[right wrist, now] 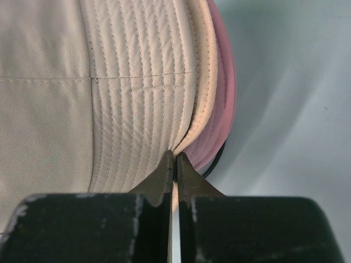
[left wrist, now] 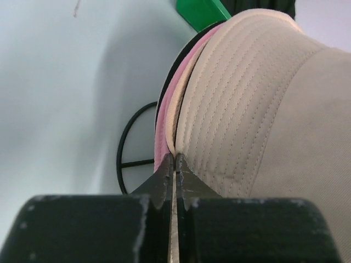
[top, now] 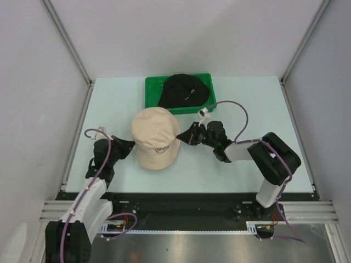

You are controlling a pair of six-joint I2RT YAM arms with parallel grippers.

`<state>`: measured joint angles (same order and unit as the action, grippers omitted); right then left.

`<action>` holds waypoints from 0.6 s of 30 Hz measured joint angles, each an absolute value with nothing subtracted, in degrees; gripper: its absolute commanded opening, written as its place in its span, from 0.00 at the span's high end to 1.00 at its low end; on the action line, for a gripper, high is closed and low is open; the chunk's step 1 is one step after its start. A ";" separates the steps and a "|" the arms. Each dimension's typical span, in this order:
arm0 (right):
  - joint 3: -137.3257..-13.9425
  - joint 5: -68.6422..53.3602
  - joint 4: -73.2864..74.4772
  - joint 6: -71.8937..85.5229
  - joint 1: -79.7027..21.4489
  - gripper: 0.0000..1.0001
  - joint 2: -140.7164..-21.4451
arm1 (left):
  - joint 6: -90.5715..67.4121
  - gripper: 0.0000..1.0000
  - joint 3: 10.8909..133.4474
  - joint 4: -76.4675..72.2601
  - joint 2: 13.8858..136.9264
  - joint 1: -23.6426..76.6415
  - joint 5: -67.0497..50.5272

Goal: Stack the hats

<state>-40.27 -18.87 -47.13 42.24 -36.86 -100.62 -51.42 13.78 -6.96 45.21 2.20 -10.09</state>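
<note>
A pale green table [top: 247, 109] sits inside white walls. At its centre, a beige bucket hat [top: 155, 137] rests over a pink hat [left wrist: 160, 137] and a black hat on a black wire stand [left wrist: 123, 148]. My left gripper [left wrist: 174, 160] is pinched tight on the beige brim's left edge. My right gripper [right wrist: 175, 156] is pinched likewise on its right edge. I judge three hats stacked. Another black hat [top: 184, 90] lies in the green tray [top: 152, 82] at the far side, not yet added.

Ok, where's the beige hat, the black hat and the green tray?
beige hat [top: 155, 131], top view, on its crown.
black hat [top: 184, 89], top view, on its crown.
green tray [top: 151, 93], top view, on its bare left side.
</note>
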 measured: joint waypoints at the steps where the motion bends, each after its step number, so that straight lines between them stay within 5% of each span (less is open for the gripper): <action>1: -40.14 -18.83 -46.65 42.24 -36.88 0.86 -100.22 | -50.92 0.74 14.98 -5.13 44.95 2.20 -9.47; 2: -40.10 -18.65 -45.23 42.09 -36.91 0.76 -99.37 | -50.24 0.60 16.08 -3.42 44.73 2.20 -8.88; 3: -40.10 -18.35 -43.07 41.78 -36.93 0.64 -98.15 | -49.45 0.33 17.96 -0.36 44.29 2.20 -7.90; 4: -40.10 -17.67 -39.72 40.60 -36.97 0.46 -96.20 | -48.60 0.23 20.47 2.52 43.92 2.15 -6.81; 5: -40.10 -17.04 -37.10 40.07 -36.97 0.39 -94.52 | -47.42 0.10 22.48 4.47 43.70 2.15 -6.02; 9: -41.01 -12.05 -21.67 34.54 -36.77 0.25 -84.99 | -43.05 0.00 33.34 11.42 43.44 1.54 -1.54; 18: -57.69 -0.51 0.47 22.79 -30.79 0.22 -76.86 | -33.21 0.00 40.77 18.96 47.11 -4.05 5.21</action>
<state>-57.69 -0.51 0.47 22.79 -30.79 -76.86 -33.21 40.77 18.96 47.11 -4.05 5.21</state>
